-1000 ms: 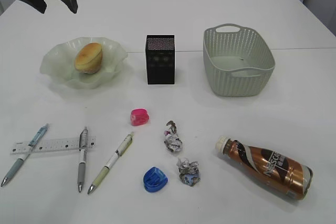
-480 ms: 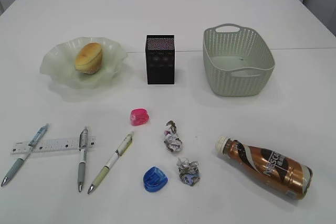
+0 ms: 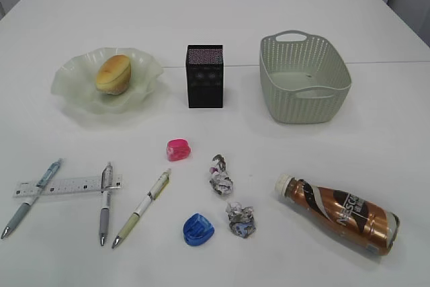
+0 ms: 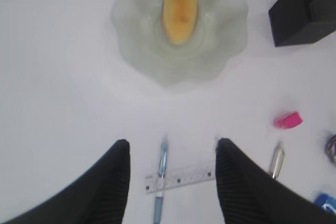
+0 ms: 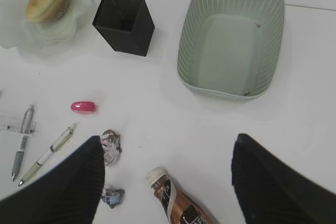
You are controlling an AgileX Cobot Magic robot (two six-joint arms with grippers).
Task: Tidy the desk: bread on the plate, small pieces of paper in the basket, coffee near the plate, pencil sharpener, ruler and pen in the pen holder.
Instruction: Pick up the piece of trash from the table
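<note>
The white worktop [image 3: 222, 5] carries everything in loose rows. At the back, from left to right, stand the ruffled green plate [image 3: 70, 85] with the bread [image 3: 113, 73] lying in it, the black mesh pen holder [image 3: 205, 76] upright, and the grey-green basket [image 3: 304, 78], whose handles point toward and away from the camera.

In front lie a pink pencil sharpener [image 3: 178, 149], a blue pencil sharpener [image 3: 198, 229], and between them and the bottle two small pieces of paper [image 3: 221, 178] [image 3: 241, 220], crumpled and printed. The coffee [image 3: 339, 213] lies on its side at front right, white cap toward the paper wads, long axis running left to right and slanting toward the camera; "NESCAFE" reads along its bronze label.

At front left the ruler [image 3: 67, 185] lies crosswise, with a blue pen [image 3: 32, 197] and a grey pen [image 3: 105, 201] crossing it; a pale green pen [image 3: 142, 208] lies just right of it, slanting.

The left pincer [image 4: 170, 153] hangs above the ruler and blue pen, fingers parted, nothing between them. The right pincer [image 5: 168, 153] hangs wide open above the bottle's cap, empty.
</note>
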